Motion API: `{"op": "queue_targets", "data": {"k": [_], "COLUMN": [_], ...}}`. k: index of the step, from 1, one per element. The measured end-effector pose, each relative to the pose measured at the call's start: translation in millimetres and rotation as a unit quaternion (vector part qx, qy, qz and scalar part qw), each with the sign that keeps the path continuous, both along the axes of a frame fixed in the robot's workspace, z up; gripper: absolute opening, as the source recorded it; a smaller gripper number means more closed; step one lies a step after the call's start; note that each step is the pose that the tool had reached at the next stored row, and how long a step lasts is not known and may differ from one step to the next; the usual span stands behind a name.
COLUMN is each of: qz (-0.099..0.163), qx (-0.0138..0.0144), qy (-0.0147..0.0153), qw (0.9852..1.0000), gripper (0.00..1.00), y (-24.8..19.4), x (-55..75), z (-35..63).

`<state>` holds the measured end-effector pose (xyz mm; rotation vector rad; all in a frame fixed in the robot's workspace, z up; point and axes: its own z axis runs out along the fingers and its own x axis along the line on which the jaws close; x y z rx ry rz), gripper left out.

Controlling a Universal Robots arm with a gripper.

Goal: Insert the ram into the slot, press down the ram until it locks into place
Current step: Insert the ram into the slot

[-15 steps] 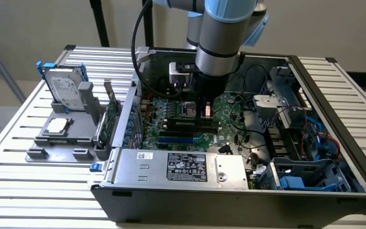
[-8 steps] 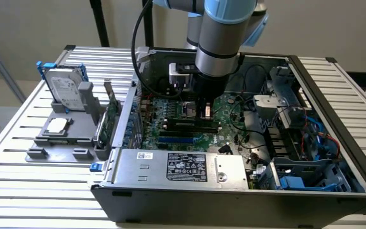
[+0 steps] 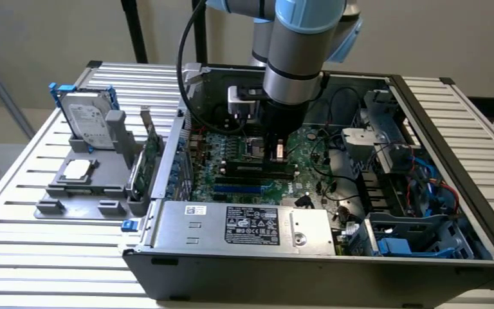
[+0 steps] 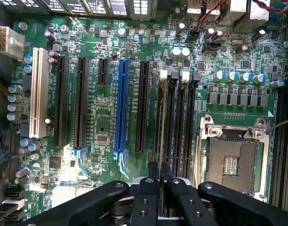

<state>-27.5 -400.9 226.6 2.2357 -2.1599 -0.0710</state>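
The pincer (image 4: pixel 159 170) is narrow and seems to pinch the ram (image 4: pixel 158 117), which stands on edge in a slot (image 4: pixel 161 77) in the middle of the motherboard (image 4: pixel 101 117). It looks inserted, but I cannot tell if it is locked.

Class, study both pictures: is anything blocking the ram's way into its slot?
Nothing visible does. The gripper holds the ram edge-on right over the black slots beside the empty processor socket.
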Motion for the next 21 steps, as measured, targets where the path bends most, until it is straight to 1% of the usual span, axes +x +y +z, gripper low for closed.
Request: {"op": "queue_targets", "data": {"k": [3,14,16,17,21], "qz": [0.0,0.0,0.0,0.0,0.0], "qx": [-0.0005,-0.0005,-0.0006,-0.0004,-0.0004], "qy": [0.0,0.0,0.0,0.0,0.0], "qw": [1.0,1.0,1.0,1.0,1.0], "gripper": [0.13,0.13,0.15,0.21,0.21], "y": [0.1,0.8,0.8,0.8,0.9], "x": [-0.1,-0.1,-0.1,-0.2,-1.0], "z": [-0.7,-3.9,-3.6,-1.1,16.9]}}
